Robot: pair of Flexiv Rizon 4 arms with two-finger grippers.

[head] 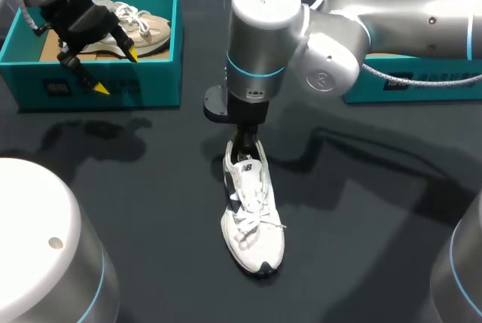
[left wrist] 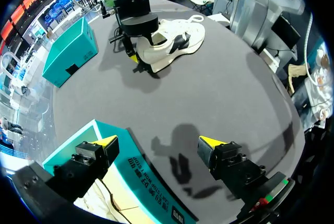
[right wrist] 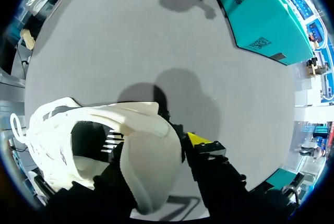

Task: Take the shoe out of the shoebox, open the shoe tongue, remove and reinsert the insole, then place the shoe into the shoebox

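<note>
White shoe [head: 252,214] is stood mid-table, toe toward the near edge, with its heel clamped by the right gripper [head: 245,146]. Left gripper [head: 116,71] is held wide open over the shoebox [head: 98,93] at the far left corner. Shoe is judged light, with a soft upper and a stiff heel. Hold is best taken at the heel.

The right arm [head: 324,44] covers the heel of the white shoe [head: 252,217]. One fingertip of the right tool [right wrist: 156,148] hides inside that heel.
</note>
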